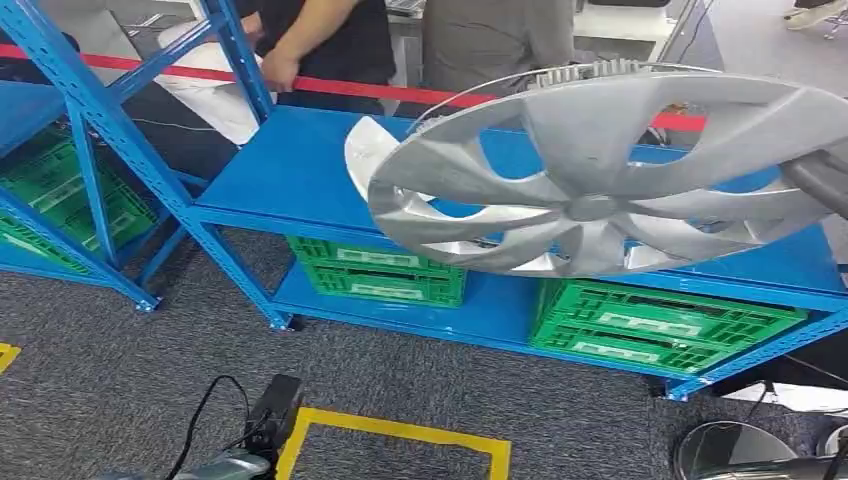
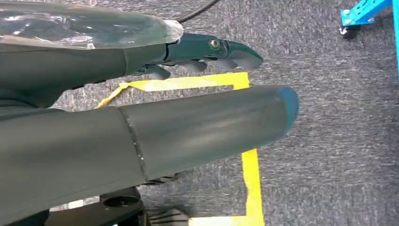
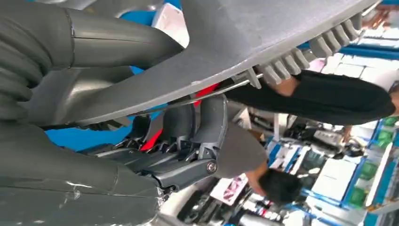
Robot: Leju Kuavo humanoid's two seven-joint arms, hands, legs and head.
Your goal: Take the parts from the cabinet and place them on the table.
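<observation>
The left hand point(image 2: 207, 80) hangs over the carpet, fingers loosely apart, holding nothing. One silver hubcap point(image 1: 600, 170) hovers tilted above the blue shelf point(image 1: 290, 170), gripped at its right rim by the right hand point(image 3: 141, 117). A second white part point(image 1: 362, 150) lies on the shelf behind it. Four green crates point(image 1: 380, 270) sit below.

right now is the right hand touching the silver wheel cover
Touching. The right wrist view shows the right hand clamped on the wheel cover, thumb on one face, fingers on the other.
</observation>
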